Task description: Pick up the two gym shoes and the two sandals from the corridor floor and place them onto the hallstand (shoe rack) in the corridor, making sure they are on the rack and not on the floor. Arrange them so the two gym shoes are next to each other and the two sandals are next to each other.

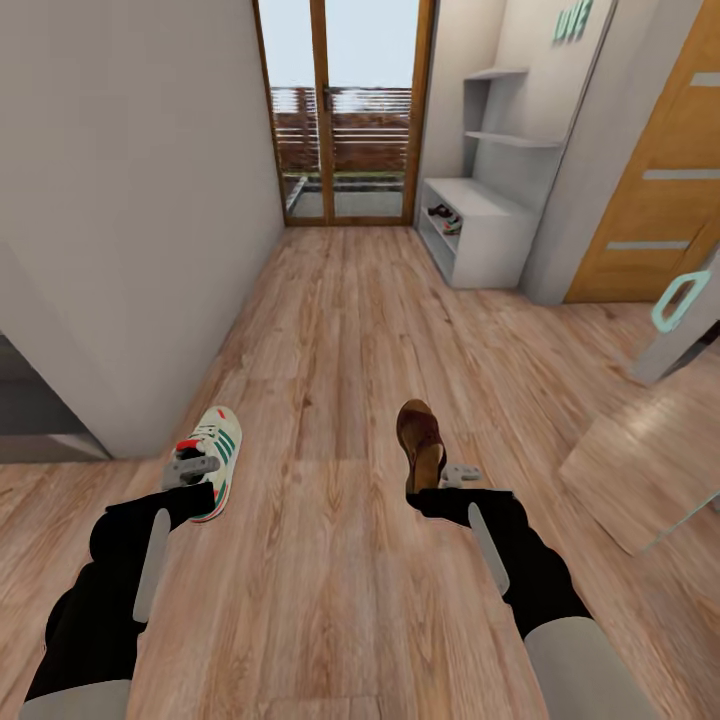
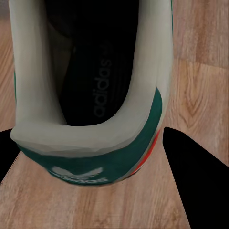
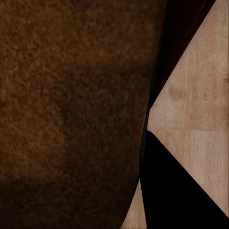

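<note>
head view: both arms reach forward over the floor (image 1: pixel 330 330), each with a shoe at its tool.
left tool (image 1: pixel 192 468): clamped on the sneaker (image 1: pixel 213 452) at its heel; the left wrist view shows the heel collar (image 2: pixel 90 138) between the dark fingers (image 2: pixel 200 176).
right tool (image 1: pixel 455 480): at the sandal (image 1: pixel 420 442) heel; looks clamped on it, brown leather (image 3: pixel 71 109) pressed against the lens.
long axes: both shoes point toward 12 o'clock, toes away from the robot.
rack (image 1: pixel 480 235): at about 1 o'clock, well ahead; a shoe already shows on its shelf (image 1: pixel 445 218).
nearer arm: right, by my judgement, since the rack lies on that side.
</note>
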Motion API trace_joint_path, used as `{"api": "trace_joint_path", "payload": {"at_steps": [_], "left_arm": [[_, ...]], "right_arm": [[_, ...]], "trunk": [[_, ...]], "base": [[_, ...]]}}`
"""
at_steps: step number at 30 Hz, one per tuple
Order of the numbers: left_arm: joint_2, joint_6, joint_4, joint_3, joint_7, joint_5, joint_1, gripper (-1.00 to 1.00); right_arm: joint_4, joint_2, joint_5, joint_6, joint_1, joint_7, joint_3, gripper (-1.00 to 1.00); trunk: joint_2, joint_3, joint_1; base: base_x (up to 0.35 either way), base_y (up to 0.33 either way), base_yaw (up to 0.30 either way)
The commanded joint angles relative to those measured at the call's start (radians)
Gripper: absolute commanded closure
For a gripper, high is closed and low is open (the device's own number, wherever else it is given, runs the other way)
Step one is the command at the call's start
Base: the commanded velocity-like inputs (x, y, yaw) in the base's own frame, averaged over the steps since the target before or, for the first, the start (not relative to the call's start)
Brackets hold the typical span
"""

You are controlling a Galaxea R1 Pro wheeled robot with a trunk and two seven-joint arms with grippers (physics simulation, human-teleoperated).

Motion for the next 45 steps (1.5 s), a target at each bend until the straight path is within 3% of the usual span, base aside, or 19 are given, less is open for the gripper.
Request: {"api": "trace_joint_path", "payload": {"at_steps": [1, 10, 17, 25, 26, 30, 45], "left_arm": [[0.000, 0.000, 0.000, 0.000, 0.000, 0.000, 0.000, 1.00], [0.000, 0.000, 0.000, 0.000, 0.000, 0.000, 0.000, 1.00], [0.000, 0.000, 0.000, 0.000, 0.000, 0.000, 0.000, 1.00], [0.000, 0.000, 0.000, 0.000, 0.000, 0.000, 0.000, 1.00], [0.000, 0.000, 0.000, 0.000, 0.000, 0.000, 0.000, 1.00], [0.000, 0.000, 0.000, 0.000, 0.000, 0.000, 0.000, 1.00], [0.000, 0.000, 0.000, 0.000, 0.000, 0.000, 0.000, 1.00]], "right_arm": [[0.000, -0.001, -0.005, 0.000, 0.000, -0.004, -0.001, 1.00], [-0.002, -0.004, -0.005, 0.000, 0.000, -0.008, -0.021, 1.00], [-0.003, -0.003, -0.005, 0.000, 0.000, -0.009, -0.107, 1.00], [-0.004, -0.004, -0.005, 0.000, 0.000, -0.009, -0.136, 1.00], [-0.005, -0.004, -0.005, 0.000, 0.000, -0.009, -0.165, 1.00], [-0.005, -0.003, -0.005, 0.001, 0.000, -0.008, -0.222, 1.00], [-0.004, -0.002, -0.004, 0.002, 0.000, 0.002, -0.224, 1.00]], "trunk": [[0.000, 0.000, 0.000], [0.000, 0.000, 0.000], [0.000, 0.000, 0.000], [0.000, 0.000, 0.000], [0.000, 0.000, 0.000], [0.000, 0.000, 0.000], [0.000, 0.000, 0.000]], "base": [[0.342, 0.079, 0.000], [0.342, 0.079, 0.000], [0.342, 0.072, 0.000], [0.342, 0.013, 0.000], [0.342, 0.001, 0.000], [0.342, 0.000, 0.000], [0.342, 0.000, 0.000]]}}
